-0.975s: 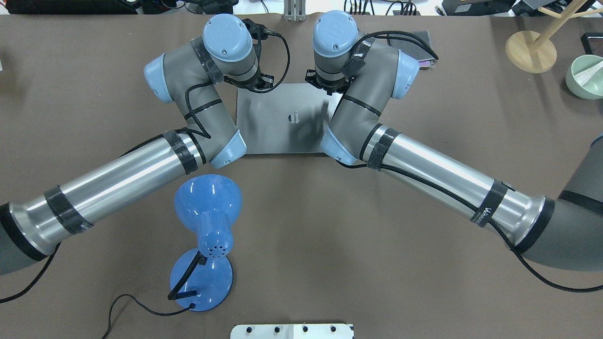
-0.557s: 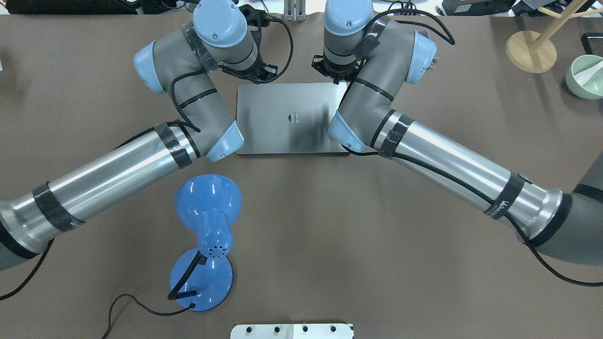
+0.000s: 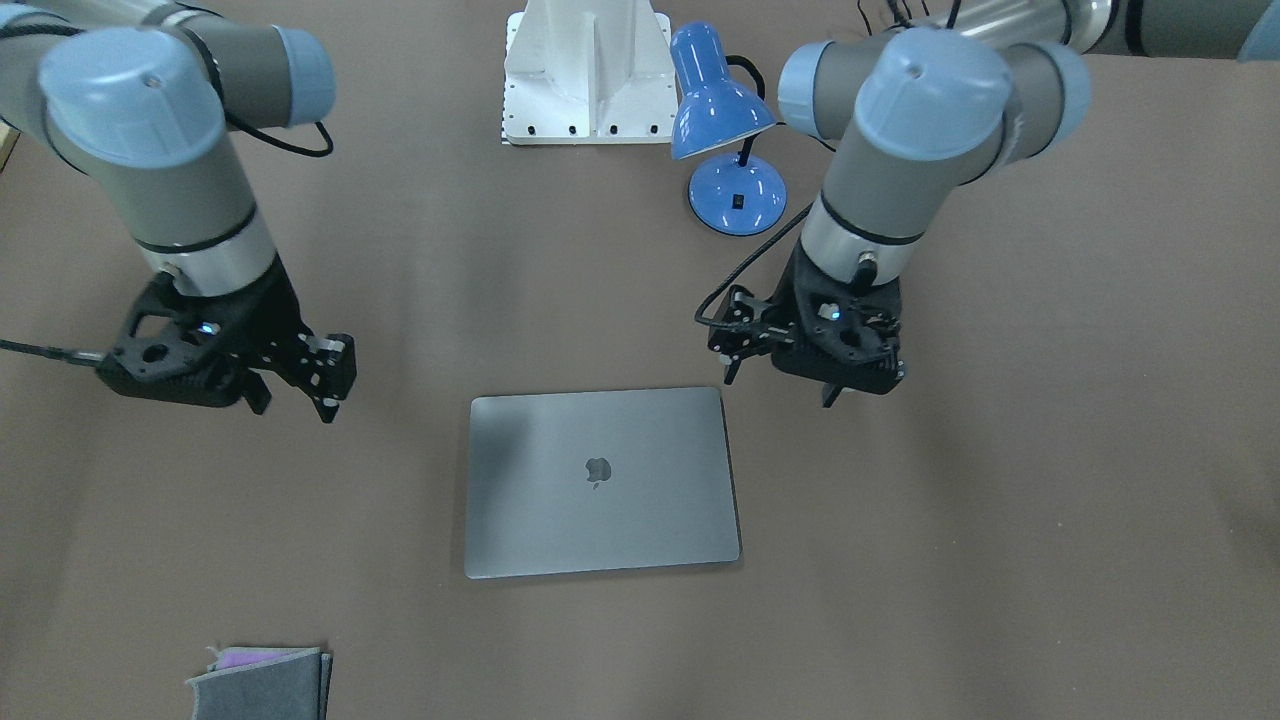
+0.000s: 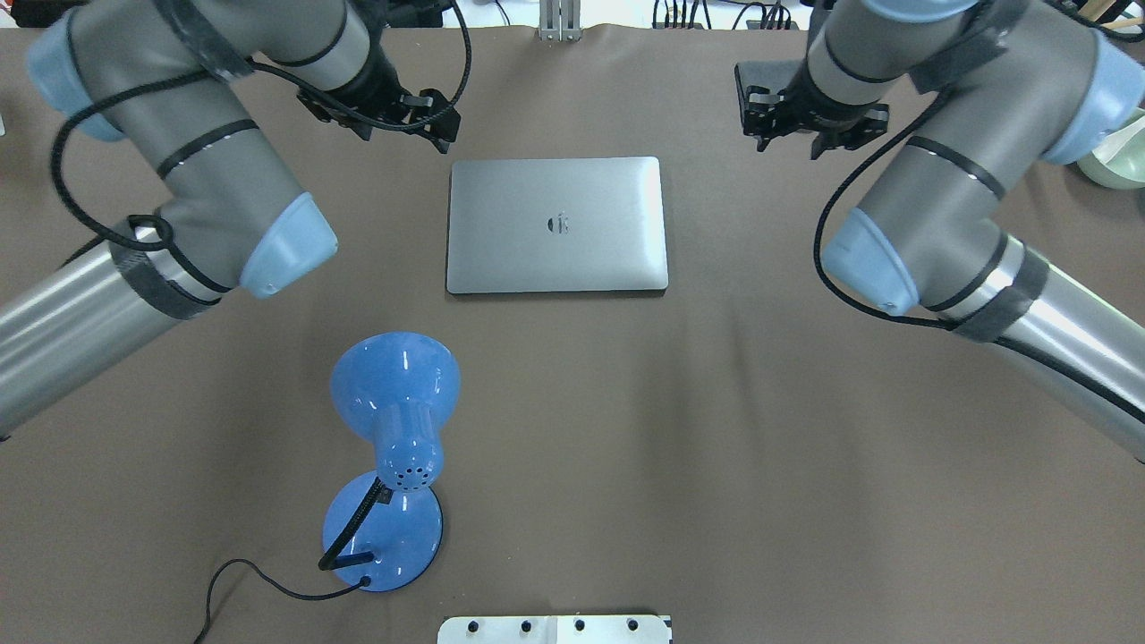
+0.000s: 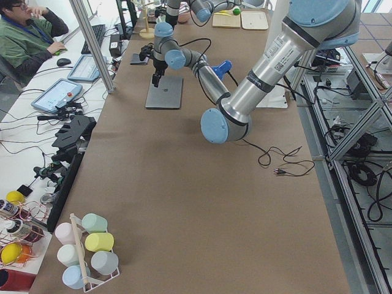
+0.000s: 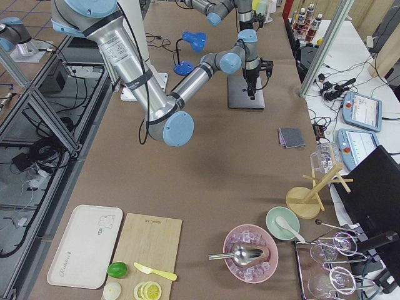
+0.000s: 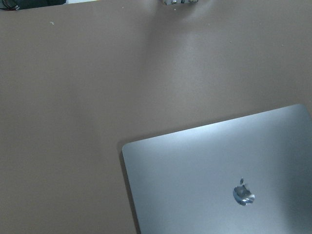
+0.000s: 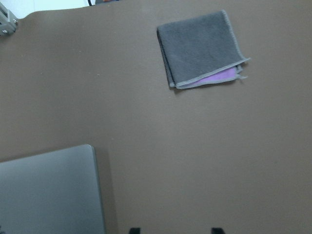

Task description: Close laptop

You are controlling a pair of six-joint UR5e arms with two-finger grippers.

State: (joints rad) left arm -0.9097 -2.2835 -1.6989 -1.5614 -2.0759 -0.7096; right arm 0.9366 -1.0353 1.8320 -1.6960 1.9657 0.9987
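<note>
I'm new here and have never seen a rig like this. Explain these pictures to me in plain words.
The pictures show two robot arms at a brown table, each ending in a two-finger claw. Two pictures come from fixed cameras up high, one behind the robot and one facing it. Two more come from the table's ends. The last two come from small cameras on the wrists, looking down.

On the table lies a grey laptop, shut flat with its logo up. Nearer the robot stands a blue desk lamp. Beyond the laptop lies a folded grey cloth.

The left claw and the right claw hang above the table, one to either side of the laptop's far edge. Both are open and hold nothing.
</note>
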